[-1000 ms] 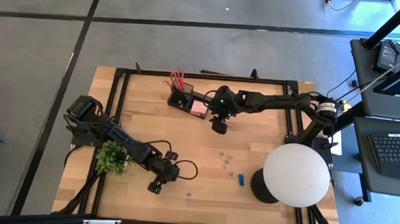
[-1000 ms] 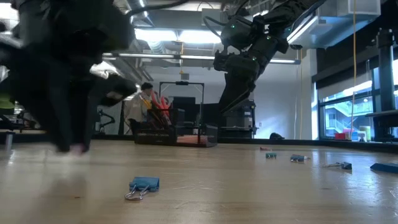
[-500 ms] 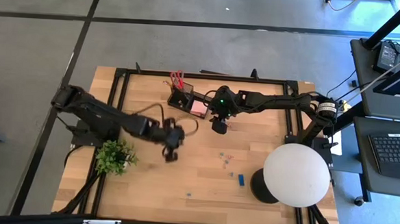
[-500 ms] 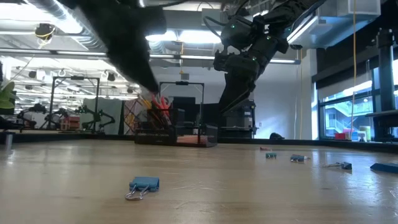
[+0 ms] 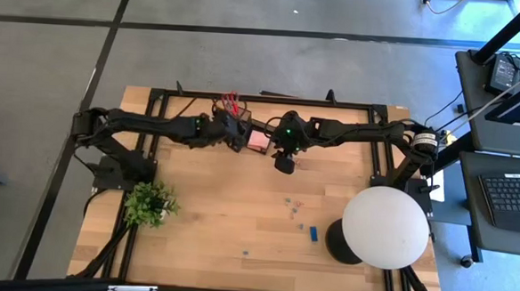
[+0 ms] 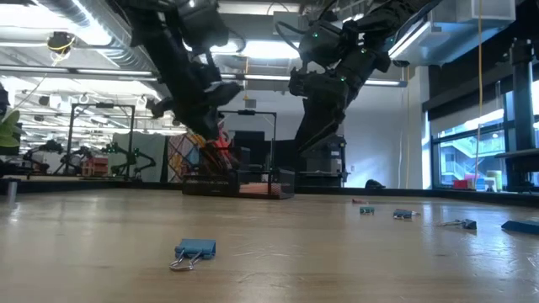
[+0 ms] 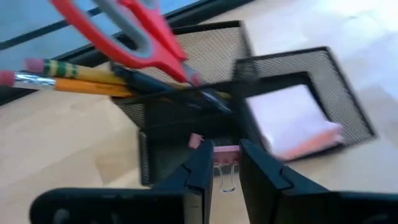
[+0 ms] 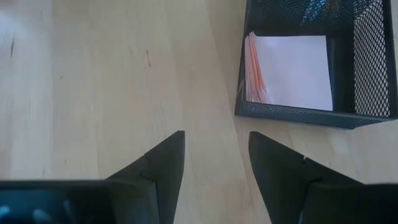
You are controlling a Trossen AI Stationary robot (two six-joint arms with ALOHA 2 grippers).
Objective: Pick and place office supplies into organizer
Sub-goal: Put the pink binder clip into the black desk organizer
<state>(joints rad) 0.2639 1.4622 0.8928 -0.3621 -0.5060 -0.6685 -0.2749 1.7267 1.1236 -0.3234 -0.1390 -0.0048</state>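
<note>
The black mesh organizer [image 5: 243, 131] stands at the table's far middle. Its cup [image 7: 186, 118] holds red-handled scissors [image 7: 134, 28], pencils [image 7: 74, 78] and dark pens. Its tray [image 8: 364, 56] holds the pink sticky-note pad [image 8: 295, 71]. My left gripper [image 7: 224, 163] hangs over the organizer [image 5: 232, 132], shut on a small pink binder clip [image 7: 222, 153]. My right gripper [image 5: 284, 163] hovers open just right of the tray, nothing between its fingers [image 8: 214, 162]. My left gripper pinches the pink binder clip's body [image 7: 225, 152] between its two fingers, near their free ends. The fingers slant downward, coming from the table's left. The clip is lifted clear above the organizer, and its wire loop [image 7: 227, 182] shows between the fingers.
A blue binder clip [image 6: 194, 250] lies on the near middle of the table [image 5: 246, 249]. Small clips [image 5: 292, 205] and a blue block [image 5: 314, 232] lie at right. The white globe lamp [image 5: 385, 228] stands near right, the green plant [image 5: 150, 202] near left.
My left gripper has swung from the table's near side by the plant toward the far edge, rising and rolling its wrist, and now hangs over the organizer. My right gripper has kept still.
</note>
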